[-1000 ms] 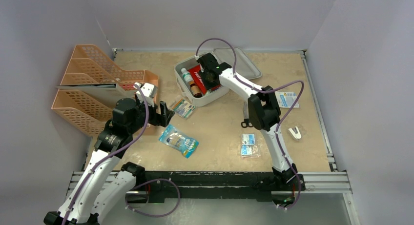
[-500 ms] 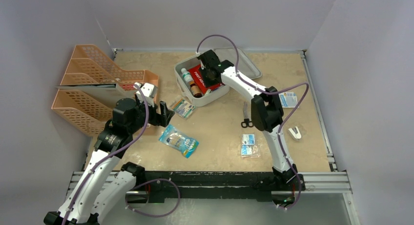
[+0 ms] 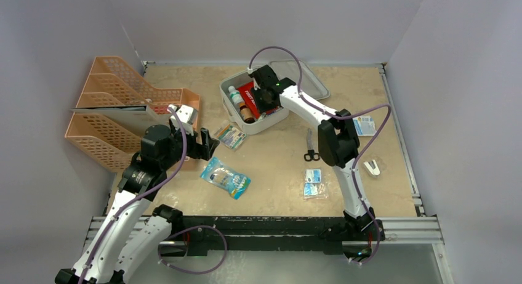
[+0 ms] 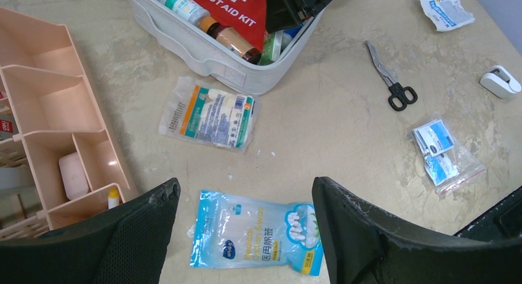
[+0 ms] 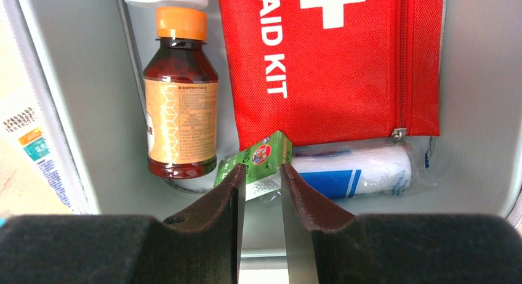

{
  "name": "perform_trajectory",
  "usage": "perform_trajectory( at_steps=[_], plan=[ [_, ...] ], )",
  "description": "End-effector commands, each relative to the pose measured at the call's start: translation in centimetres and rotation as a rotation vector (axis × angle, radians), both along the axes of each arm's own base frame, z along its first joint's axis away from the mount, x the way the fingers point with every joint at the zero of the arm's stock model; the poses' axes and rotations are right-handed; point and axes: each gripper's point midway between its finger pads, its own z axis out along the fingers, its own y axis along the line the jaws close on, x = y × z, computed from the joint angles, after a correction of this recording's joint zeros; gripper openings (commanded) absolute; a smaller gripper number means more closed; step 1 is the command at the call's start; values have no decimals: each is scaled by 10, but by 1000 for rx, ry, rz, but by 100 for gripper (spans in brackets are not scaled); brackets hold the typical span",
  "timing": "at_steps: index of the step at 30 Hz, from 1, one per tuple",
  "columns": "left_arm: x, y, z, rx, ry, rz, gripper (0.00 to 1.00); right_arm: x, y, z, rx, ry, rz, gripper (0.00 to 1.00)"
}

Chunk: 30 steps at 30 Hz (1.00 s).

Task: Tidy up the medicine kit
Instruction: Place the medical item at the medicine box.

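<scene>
The medicine kit (image 3: 231, 106) is a pale grey case at the table's back, its lid (image 3: 306, 81) lying open behind it. Inside lie a red first aid pouch (image 5: 335, 62), an amber bottle (image 5: 180, 105), a wrapped white roll (image 5: 354, 172) and a small green box (image 5: 261, 156). My right gripper (image 5: 261, 173) reaches down into the kit (image 5: 80, 81), part open around the end of the green box. My left gripper (image 4: 245, 188) hangs open above a blue cotton swab bag (image 4: 255, 238) on the table, touching nothing.
A gauze packet (image 4: 208, 113) lies in front of the kit. Scissors (image 3: 309, 146), a small bag of blue sachets (image 3: 314, 183), a white tape dispenser (image 3: 372, 167) and a loose packet (image 3: 362, 125) lie to the right. Orange mesh trays (image 3: 117, 111) fill the left side.
The right arm's elbow has swung a little to the right while its gripper stays inside the kit on the green box. The left arm has not moved.
</scene>
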Motion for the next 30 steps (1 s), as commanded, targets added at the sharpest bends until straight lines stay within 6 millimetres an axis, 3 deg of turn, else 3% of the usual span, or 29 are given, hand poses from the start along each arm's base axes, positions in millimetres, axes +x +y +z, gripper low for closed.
perform_trajectory(
  at_steps=[1,9,17,25,30],
  plan=[
    [5,3,5,11,-36,9,77,2,2,17,37,-23,-8,30],
    [5,4,4,13,-30,22,77,-1,0,43,59,-54,-7,31],
    [5,5,4,-3,-20,35,76,-30,-13,83,127,-86,-11,37],
    [9,5,9,-41,60,92,82,-74,-38,97,157,-62,-42,57],
    [10,-11,10,-16,124,-11,88,-105,-72,92,114,-48,-113,71]
  ],
)
